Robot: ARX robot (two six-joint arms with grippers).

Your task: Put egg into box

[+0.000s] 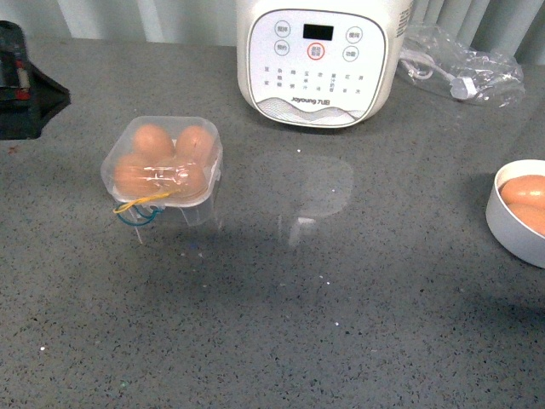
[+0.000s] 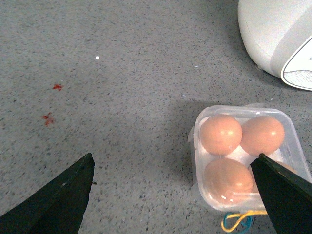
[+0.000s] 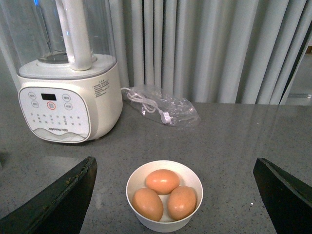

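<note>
Both empty, jaws apart: left gripper (image 2: 171, 157) near box (image 1: 197, 201), right gripper (image 3: 174, 160) near bowl (image 3: 163, 227). Box looks full (lid unclear); confirm a free hole before pinching egg (image 3: 162, 181) gently.

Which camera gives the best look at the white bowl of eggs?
The right wrist view: the whole white bowl shows, three eggs inside. The front view cuts the bowl off at the edge. The left wrist view misses it.
</note>
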